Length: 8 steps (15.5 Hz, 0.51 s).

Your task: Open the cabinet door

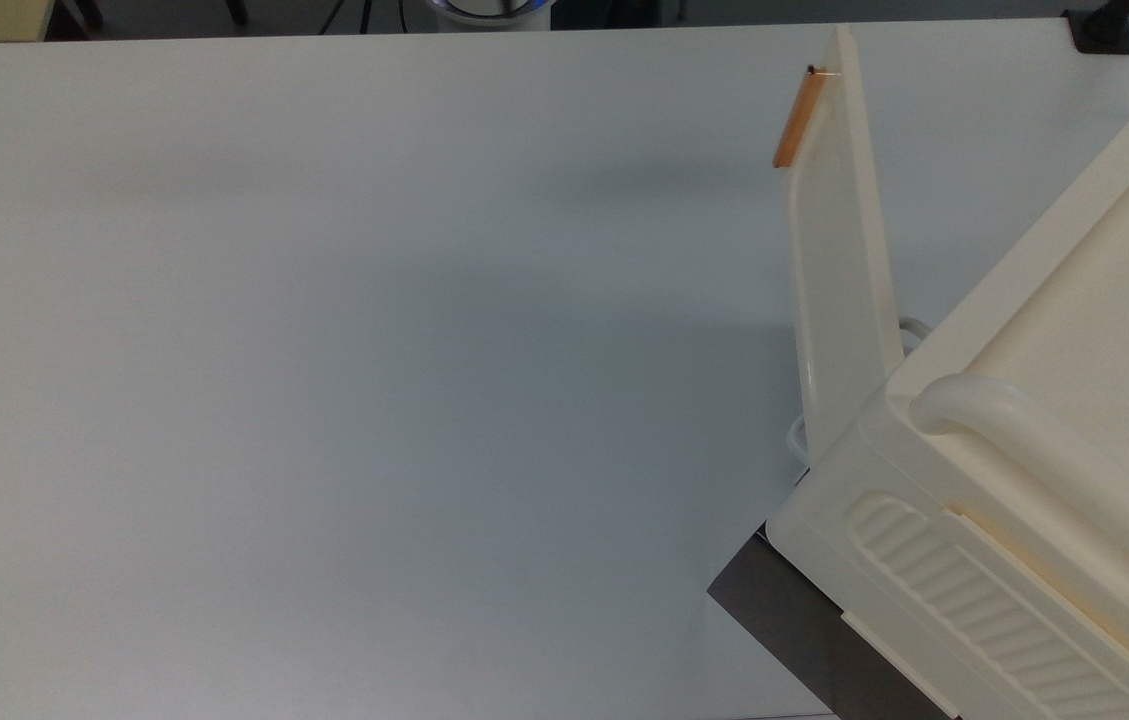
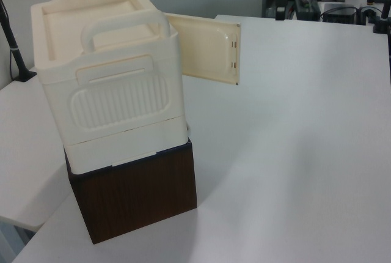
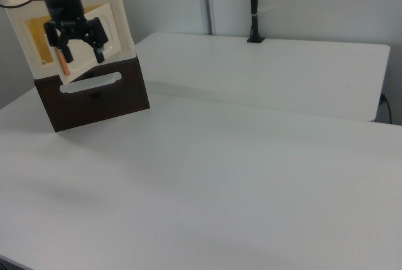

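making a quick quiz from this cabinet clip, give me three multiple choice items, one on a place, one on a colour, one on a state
1. What does the cream-white plastic cabinet stand on?
A. a dark brown wooden box
B. a blue crate
C. the floor

2. What colour is the slim bar handle on the door's free edge?
A. green
B. black
C. copper

3. How is the flat cream-white cabinet door?
A. shut flush
B. swung open
C. lying on the table

Answers:
1 A, the left view shows the dark brown wooden box under the cabinet.
2 C, the top view shows a copper bar.
3 B, the door stands out from the cabinet, and the open black tool is off the handle.
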{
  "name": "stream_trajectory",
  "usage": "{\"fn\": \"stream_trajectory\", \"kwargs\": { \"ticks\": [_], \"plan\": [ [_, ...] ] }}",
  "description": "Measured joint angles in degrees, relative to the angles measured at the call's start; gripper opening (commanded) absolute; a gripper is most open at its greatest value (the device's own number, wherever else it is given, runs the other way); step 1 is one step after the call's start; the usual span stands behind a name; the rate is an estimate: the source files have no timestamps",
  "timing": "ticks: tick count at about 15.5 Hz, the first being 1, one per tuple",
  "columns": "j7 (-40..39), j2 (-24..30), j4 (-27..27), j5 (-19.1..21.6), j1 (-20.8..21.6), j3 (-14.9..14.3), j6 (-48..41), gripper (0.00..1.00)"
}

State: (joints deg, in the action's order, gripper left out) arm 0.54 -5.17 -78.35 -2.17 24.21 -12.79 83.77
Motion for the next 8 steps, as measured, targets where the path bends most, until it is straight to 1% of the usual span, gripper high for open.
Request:
{"fn": "stream_trajectory", "kwargs": {
  "ticks": [3, 8],
  "plan": [
    [1.3, 0.3, -0.2, -2.1, -3.7, 0.0, -1.6, 1.00],
    [1.9, 0.2, -0.8, -2.0, -11.5, -0.1, -2.4, 1.00]
  ]
}}
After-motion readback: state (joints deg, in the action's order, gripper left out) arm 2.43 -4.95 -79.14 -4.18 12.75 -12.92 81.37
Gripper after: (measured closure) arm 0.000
